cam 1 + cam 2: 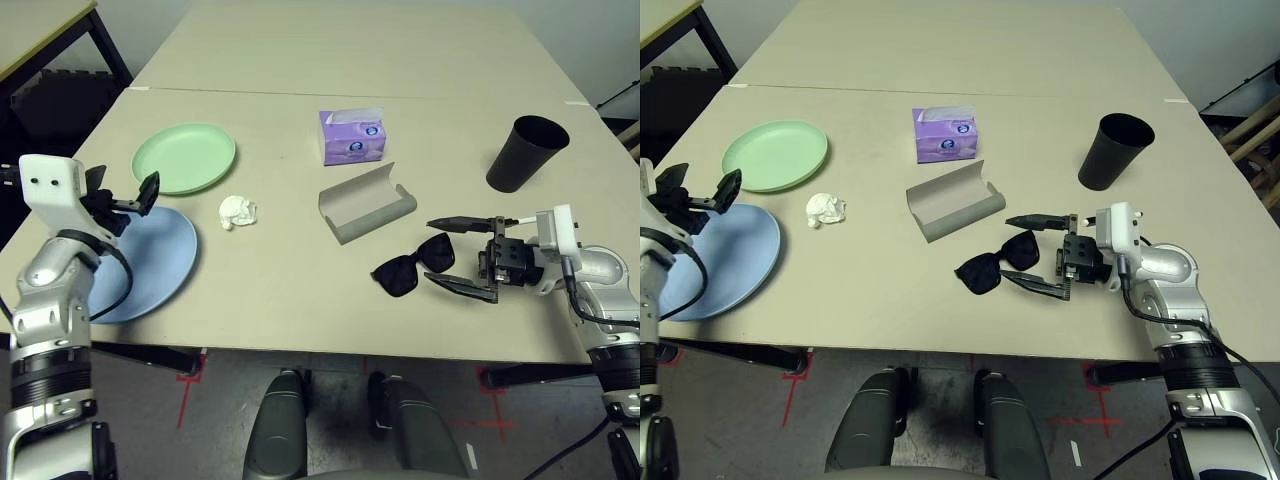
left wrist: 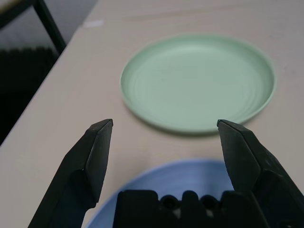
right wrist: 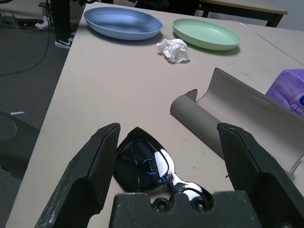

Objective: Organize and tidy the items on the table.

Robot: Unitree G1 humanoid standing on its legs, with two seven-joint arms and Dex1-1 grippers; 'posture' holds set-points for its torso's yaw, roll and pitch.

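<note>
The right jaws [image 1: 438,257] stand open around the sunglasses [image 1: 415,266], near edge of the desk [image 1: 290,310]; the left jaws [image 2: 165,124] gape above the blue plate [image 1: 150,262].

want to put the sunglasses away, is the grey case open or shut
Open: the case lies with its flap spread back, its pale inside showing.

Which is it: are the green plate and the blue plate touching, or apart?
Apart. The right eye view shows bare table between the green plate and the blue plate.
</note>
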